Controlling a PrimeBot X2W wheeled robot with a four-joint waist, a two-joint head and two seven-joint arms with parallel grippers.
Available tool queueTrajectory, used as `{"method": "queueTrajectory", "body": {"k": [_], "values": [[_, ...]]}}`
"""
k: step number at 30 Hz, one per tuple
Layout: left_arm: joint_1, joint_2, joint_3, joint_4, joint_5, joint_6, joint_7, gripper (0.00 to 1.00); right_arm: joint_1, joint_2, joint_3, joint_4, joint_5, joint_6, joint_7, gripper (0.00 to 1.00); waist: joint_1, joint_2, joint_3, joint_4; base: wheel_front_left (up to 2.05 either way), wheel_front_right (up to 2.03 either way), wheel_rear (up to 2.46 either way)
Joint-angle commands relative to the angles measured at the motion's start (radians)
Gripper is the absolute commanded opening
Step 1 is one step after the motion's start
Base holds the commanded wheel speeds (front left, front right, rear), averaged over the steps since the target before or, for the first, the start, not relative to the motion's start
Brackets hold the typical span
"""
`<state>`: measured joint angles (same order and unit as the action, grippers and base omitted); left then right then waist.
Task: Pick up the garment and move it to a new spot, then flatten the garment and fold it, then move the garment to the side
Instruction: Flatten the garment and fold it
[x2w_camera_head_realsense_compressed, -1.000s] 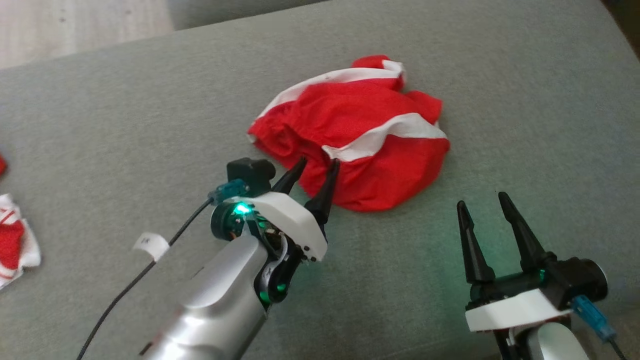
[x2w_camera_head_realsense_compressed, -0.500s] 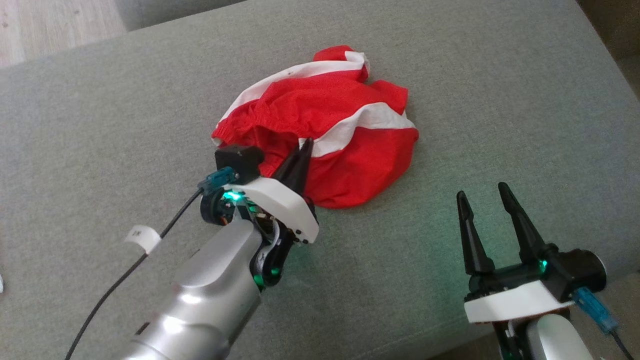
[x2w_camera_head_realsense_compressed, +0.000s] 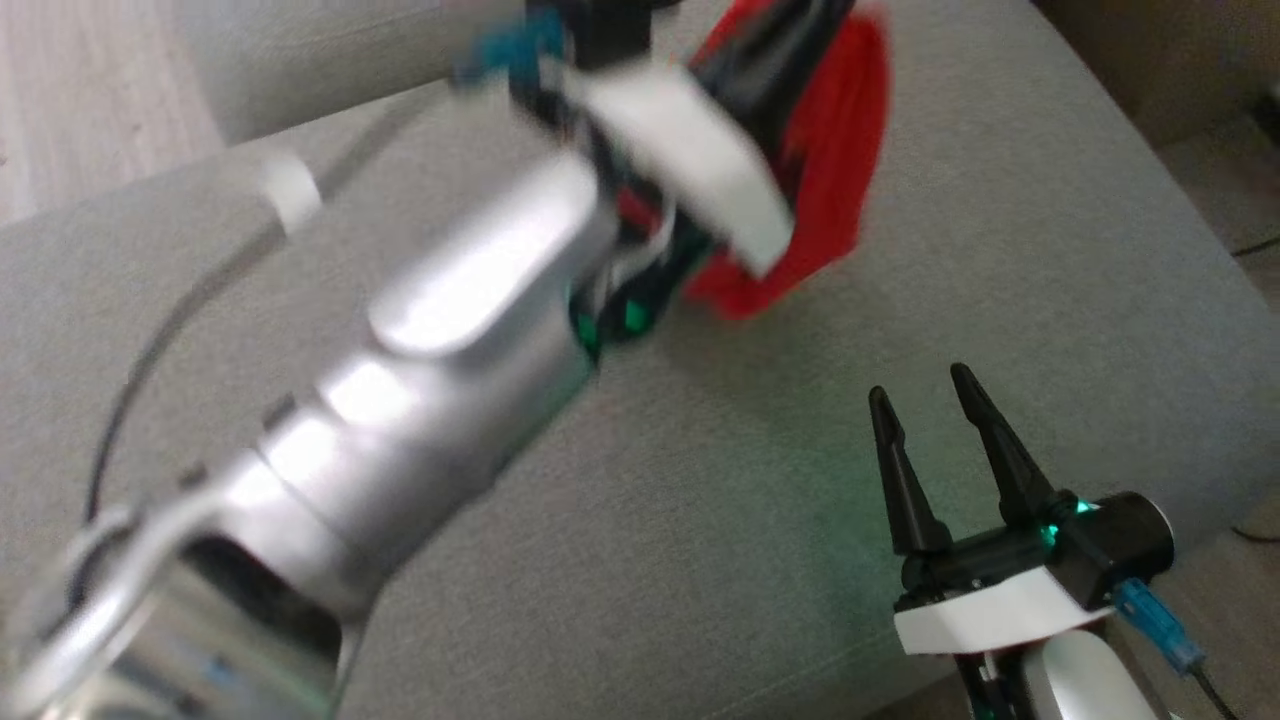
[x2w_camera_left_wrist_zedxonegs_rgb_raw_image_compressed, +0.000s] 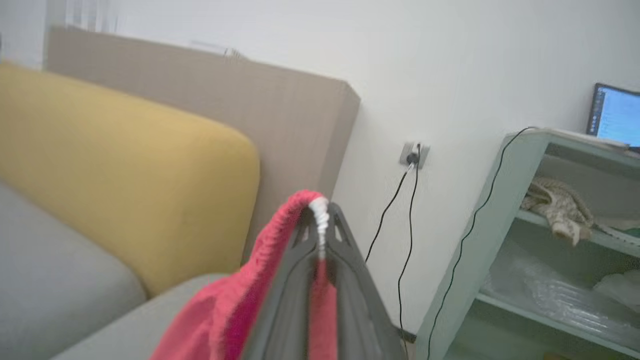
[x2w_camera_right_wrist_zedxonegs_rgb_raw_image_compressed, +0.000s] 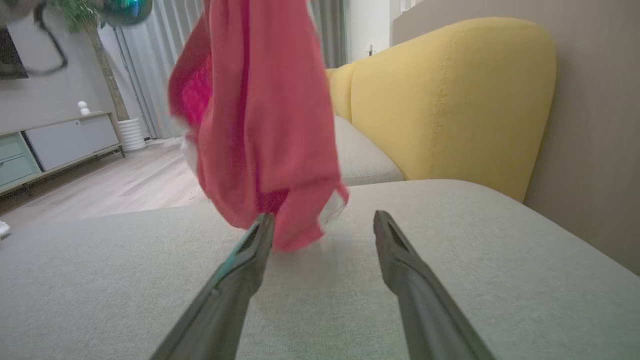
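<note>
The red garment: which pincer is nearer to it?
Left. The left pincer grips the red garment hanging over the sofa; the right pincer is open, apart from it.

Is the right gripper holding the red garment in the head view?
No, the right gripper stands open over the grey cushion, apart from the red garment hanging from the left gripper.
</note>
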<state>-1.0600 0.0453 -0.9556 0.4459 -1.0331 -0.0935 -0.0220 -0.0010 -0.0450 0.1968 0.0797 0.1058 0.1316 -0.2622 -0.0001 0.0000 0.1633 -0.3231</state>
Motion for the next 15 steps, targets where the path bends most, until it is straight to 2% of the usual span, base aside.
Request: {"method": "queueTrajectory", "body": {"k": [1, 4, 7, 12, 13, 15], "values": [[-0.109, 0.005, 0.053, -0.027, -0.005, -0.01, -0.005, 0.0, -0.038, -0.005, 0.03, -0.046, 0.005, -0.001, 0.0, 1.0, 0.0001, 0.0, -0.016, -0.023, 0.0, 0.0, 0.0], [-0.189, 0.01, 0.093, -0.011, -0.014, -0.018, -0.017, 0.0, -0.03, -0.005, 0.042, -0.065, 0.007, -0.001, 0.0, 1.0, 0.0001, 0.0, -0.03, -0.031, 0.0, 0.0, 0.0], [-0.185, 0.043, 0.113, 0.0, -0.031, -0.022, -0.021, 0.0, -0.02, -0.005, 0.044, -0.08, 0.002, -0.001, 0.0, 1.0, 0.0001, 0.0, -0.038, -0.023, 0.0, 0.0, 0.0], [0.069, 0.157, 0.049, -0.015, -0.047, -0.013, -0.014, 0.0, 0.0, -0.005, 0.028, -0.114, 0.004, -0.001, 0.0, 1.0, 0.0001, 0.0, -0.023, 0.039, 0.0, 0.0, 0.0], [0.069, 0.157, 0.049, -0.015, -0.047, -0.013, -0.014, 0.0, 0.0, -0.005, 0.028, -0.114, 0.004, -0.001, 0.0, 1.0, 0.0001, 0.0, -0.023, 0.039, 0.0, 0.0, 0.0], [0.182, 0.207, 0.026, -0.027, -0.049, 0.001, -0.026, 0.0, 0.004, -0.005, 0.02, -0.116, 0.012, -0.001, 0.0, 1.0, 0.0001, 0.0, -0.01, 0.064, 0.0, 0.0, 0.0]]}}
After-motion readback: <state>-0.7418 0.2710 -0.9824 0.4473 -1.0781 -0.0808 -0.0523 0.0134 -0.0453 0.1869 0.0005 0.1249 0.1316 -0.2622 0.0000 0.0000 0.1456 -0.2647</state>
